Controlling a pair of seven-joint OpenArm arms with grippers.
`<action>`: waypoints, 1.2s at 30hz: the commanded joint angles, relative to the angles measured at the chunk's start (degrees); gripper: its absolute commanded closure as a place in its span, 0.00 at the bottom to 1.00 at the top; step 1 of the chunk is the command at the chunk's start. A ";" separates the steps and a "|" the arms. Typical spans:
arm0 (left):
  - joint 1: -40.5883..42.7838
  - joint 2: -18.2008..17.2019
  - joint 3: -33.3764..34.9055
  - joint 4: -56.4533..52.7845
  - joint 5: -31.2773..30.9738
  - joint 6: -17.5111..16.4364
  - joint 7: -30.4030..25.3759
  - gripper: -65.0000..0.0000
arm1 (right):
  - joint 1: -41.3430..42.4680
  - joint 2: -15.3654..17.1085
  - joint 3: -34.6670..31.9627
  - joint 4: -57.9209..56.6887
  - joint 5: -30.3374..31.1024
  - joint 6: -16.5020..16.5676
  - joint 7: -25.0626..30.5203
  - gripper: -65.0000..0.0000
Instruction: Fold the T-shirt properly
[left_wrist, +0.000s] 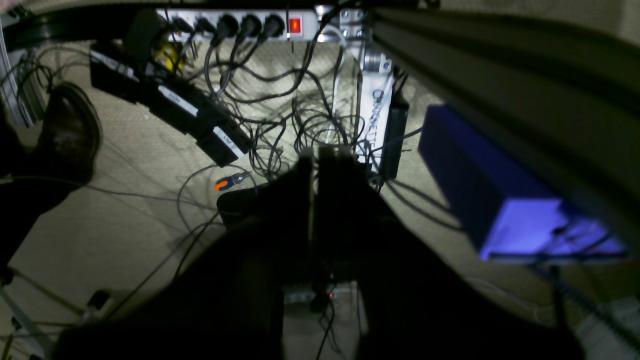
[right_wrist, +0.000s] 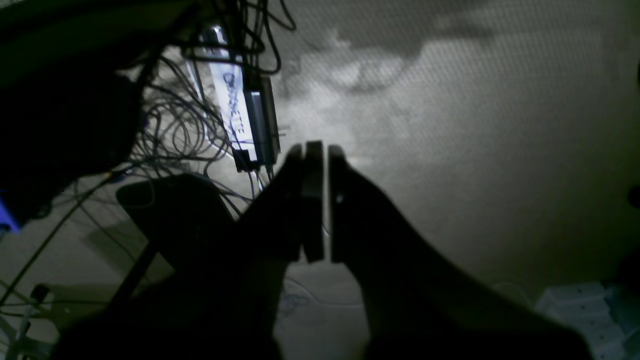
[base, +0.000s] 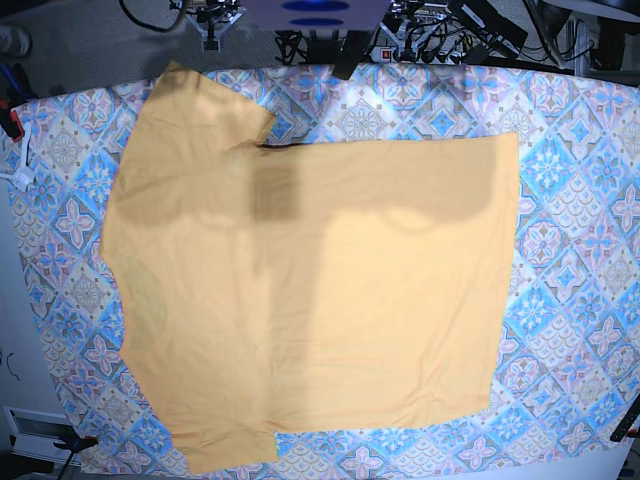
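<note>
Left wrist: left gripper (left_wrist: 316, 156) pressed together, empty, over floor cables (left_wrist: 280, 120). Right wrist: right gripper (right_wrist: 316, 150) closed on nothing. Base: T-shirt (base: 320, 300) flat on patterned cloth (base: 570, 260); I judge it soft, light; I'd pinch hem corners.
</note>
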 joint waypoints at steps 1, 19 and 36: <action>0.65 -0.24 0.10 0.04 -0.03 0.05 -0.10 1.00 | -0.48 0.17 -0.08 -0.04 0.21 -0.10 0.24 0.98; 10.15 -2.35 -0.25 8.21 10.34 0.05 -5.38 1.00 | -11.47 1.49 -0.08 11.57 0.21 -0.10 0.68 0.98; 20.17 -3.58 -0.08 20.35 10.43 0.14 -18.48 1.00 | -22.20 2.55 0.10 24.58 0.21 -0.18 11.49 0.98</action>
